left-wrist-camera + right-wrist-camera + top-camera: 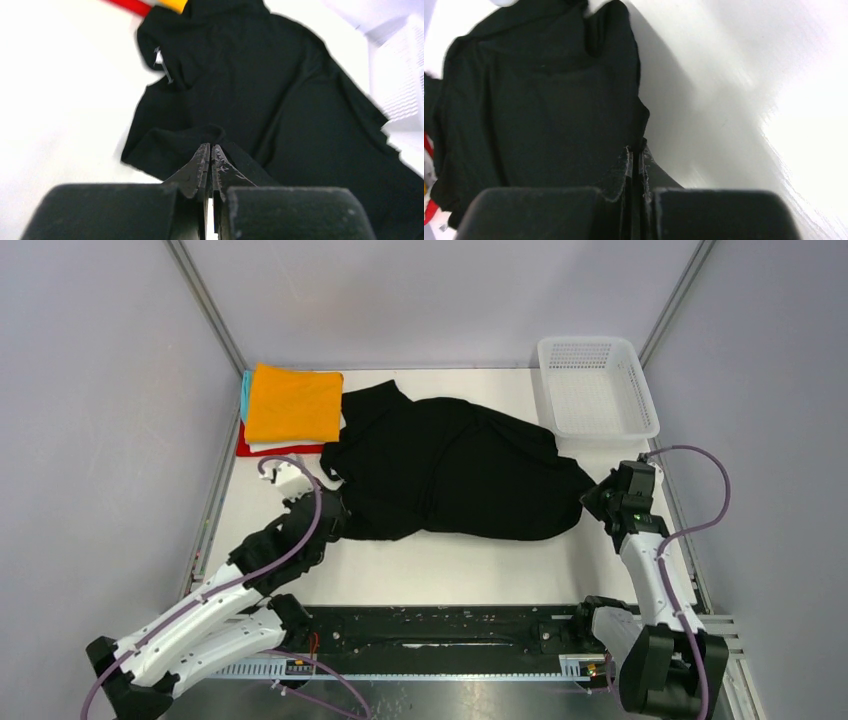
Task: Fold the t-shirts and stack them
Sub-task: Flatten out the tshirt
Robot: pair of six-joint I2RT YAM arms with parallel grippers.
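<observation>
Cloth of the black t-shirt (455, 475) lies crumpled across the middle of the desk (450, 570), running from far left to near right. Its far-left edge touches the folded stack in the far-left corner: orange t-shirt (293, 403) on top, with white, red (262, 450) and teal (245, 390) edges showing beneath. Its far-right edge comes just beside the near-left corner of the white basket (597, 388). The left jaws are pressed together on a raised fold at the shirt's near-left edge. The right jaws are pinched on the hem at its right end. Bare desk shows along the near side between the arms, and in a narrower strip behind the shirt.
</observation>
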